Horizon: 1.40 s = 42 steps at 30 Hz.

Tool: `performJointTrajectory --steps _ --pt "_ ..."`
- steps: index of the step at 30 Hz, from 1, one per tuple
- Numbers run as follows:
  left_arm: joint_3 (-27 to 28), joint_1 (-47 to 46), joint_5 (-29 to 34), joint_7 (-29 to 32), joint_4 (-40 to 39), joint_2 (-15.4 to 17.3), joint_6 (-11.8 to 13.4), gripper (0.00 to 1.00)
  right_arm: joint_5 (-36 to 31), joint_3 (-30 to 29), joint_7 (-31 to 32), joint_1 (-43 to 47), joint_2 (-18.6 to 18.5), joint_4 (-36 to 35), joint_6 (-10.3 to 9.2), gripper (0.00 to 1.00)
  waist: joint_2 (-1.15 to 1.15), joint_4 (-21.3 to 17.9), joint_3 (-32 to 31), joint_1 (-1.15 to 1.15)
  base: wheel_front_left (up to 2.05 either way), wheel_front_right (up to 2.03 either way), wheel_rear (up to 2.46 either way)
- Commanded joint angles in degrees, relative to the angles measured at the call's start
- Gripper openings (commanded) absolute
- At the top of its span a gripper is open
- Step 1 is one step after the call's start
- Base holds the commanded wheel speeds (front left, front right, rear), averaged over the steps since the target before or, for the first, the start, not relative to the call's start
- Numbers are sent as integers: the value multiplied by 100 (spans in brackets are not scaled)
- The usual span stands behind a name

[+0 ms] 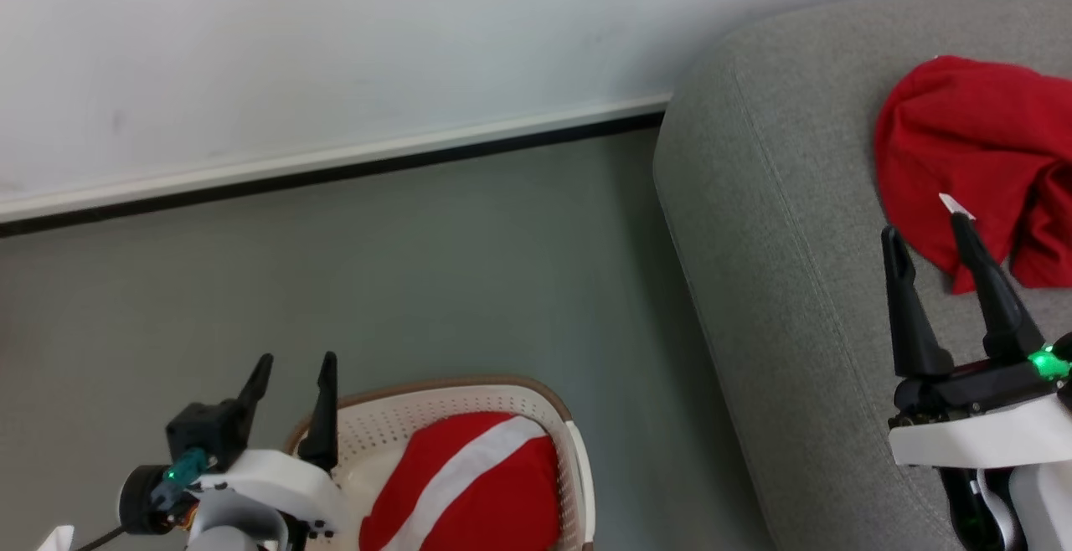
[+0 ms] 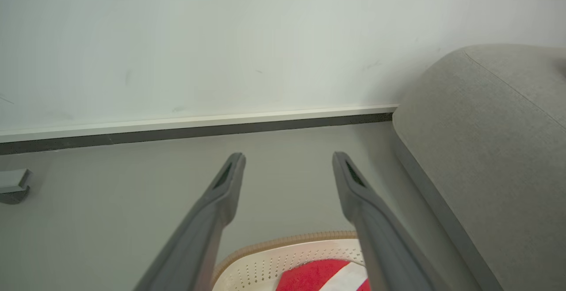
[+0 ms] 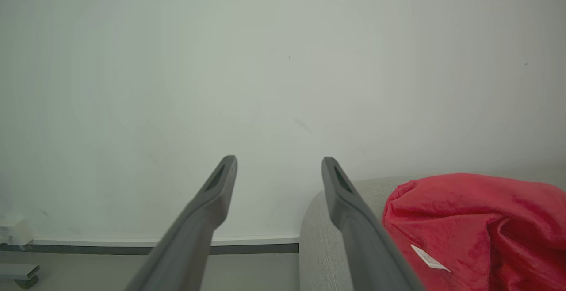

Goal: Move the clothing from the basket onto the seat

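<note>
The left tool (image 1: pixel 296 358) hangs with its fingers spread wide and nothing between them, by the rim of the laundry basket (image 1: pixel 452 385) (cream, full of holes, brown-edged). Just to that tool's right, down inside the basket, lies a red garment with a white stripe (image 1: pixel 469 484). The right tool (image 1: pixel 925 227) is likewise wide and empty, poised over the grey sofa (image 1: pixel 779 283). At its fingertips and spreading beyond them, a crumpled red garment (image 1: pixel 971 141) rests on the sofa, with a small white tag (image 1: pixel 955 203) at the tip of one finger. Past both tools the grey floor (image 1: pixel 419 266) runs to a skirting board (image 1: pixel 335 162) and a white wall (image 1: pixel 335 32).
</note>
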Motion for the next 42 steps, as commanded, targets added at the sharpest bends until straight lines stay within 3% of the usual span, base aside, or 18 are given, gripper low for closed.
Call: performJointTrajectory --steps 1,13,26,42 --pt "2 -161 32 30 165 56 -45 100 32 -46 5 -161 27 -67 -13 100 0 -295 478 -1 0 0 0" --pt "-440 -1272 71 642 1983 239 -408 100 9 -355 5 -832 118 -483 -13 100 0 -631 1621 -1 0 0 0" --pt "-906 -2521 -29 1744 3753 406 -547 100 -82 -652 5 -1429 382 -956 -13 100 0 -1077 2728 -1 0 0 0" --pt "-1186 -3411 24 2121 4519 799 -515 100 -82 -838 5 -1609 688 -1427 -13 100 0 -1624 3740 -1 0 0 0"
